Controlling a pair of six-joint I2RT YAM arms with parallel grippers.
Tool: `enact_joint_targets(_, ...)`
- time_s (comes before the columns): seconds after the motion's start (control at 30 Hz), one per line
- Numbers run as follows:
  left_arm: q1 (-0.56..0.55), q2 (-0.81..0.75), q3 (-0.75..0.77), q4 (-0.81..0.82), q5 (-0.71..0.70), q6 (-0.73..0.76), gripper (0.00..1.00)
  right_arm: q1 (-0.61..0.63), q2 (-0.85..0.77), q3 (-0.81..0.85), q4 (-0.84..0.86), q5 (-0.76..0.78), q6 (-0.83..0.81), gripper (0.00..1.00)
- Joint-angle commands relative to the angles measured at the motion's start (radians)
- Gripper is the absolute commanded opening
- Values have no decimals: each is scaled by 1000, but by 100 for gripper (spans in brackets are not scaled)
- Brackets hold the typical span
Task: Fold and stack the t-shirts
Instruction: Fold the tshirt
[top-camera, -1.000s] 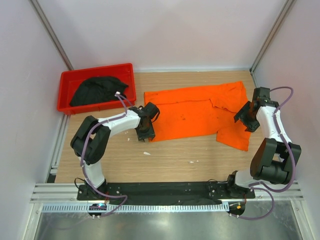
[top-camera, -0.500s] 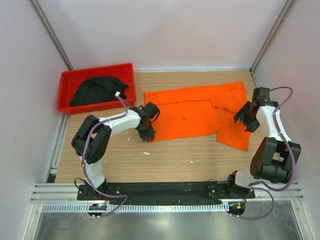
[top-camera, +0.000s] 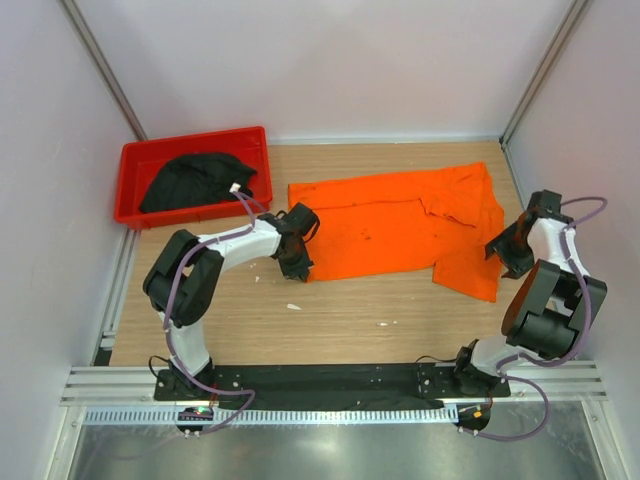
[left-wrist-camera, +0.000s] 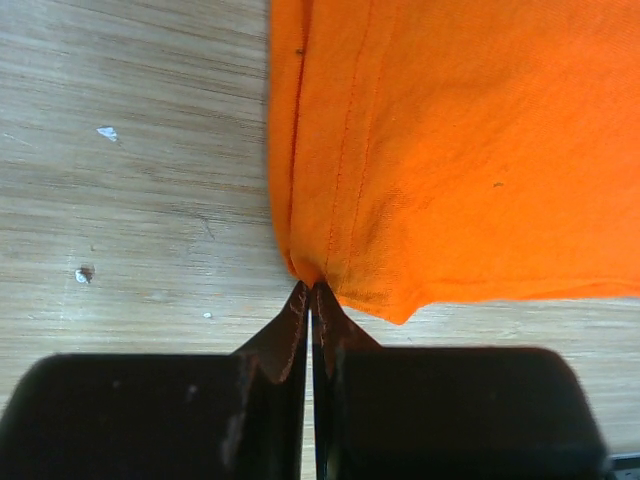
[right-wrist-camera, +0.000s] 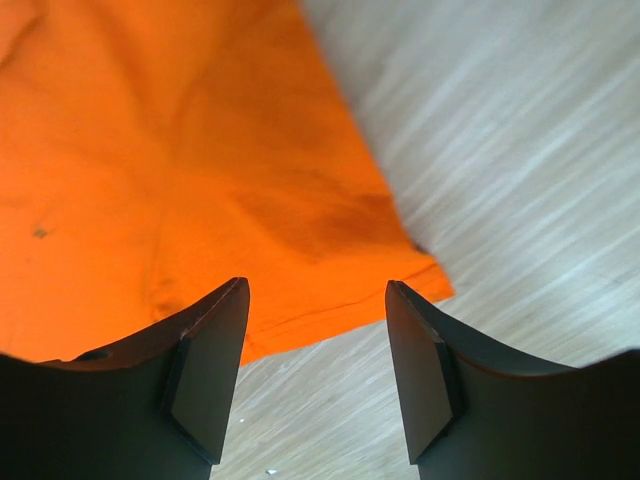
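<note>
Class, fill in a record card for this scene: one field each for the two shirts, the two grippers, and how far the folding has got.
Orange shirt: bright orange cloth t-shirt, lying on the wooden table, partly folded
Black shirt: black cloth t-shirt, bundled inside the red plastic bin
Left arm: left gripper shut, pinching the orange shirt's hem at its near-left corner
Right arm: right gripper open, at the shirt's near-right corner, gripping nothing
Stage: orange shirt's far side folded in, nothing stacked yet

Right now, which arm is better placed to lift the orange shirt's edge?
Left: the left gripper is shut on the orange t-shirt at its hem; the right gripper hangs open, holding nothing.
</note>
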Motion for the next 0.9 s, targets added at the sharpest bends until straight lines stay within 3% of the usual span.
enact_joint_targets(0.0,3,4,-18,33,-26,79,0,-73,10,-41,26,-30,20,61)
enact_joint_targets(0.13,5,-3,-9,55,-7,108,0,-124,20,-82,22,-25,20,47)
enact_joint_targets(0.47,11,20,21,70,8,160,0,-136,56,-62,112,12,-95,47)
enact_joint_targets(0.7,20,7,19,55,26,174,0,-136,98,-65,137,-28,-135,39)
enact_joint_targets(0.87,29,-7,18,50,26,179,0,-134,70,-128,161,-36,-137,42)
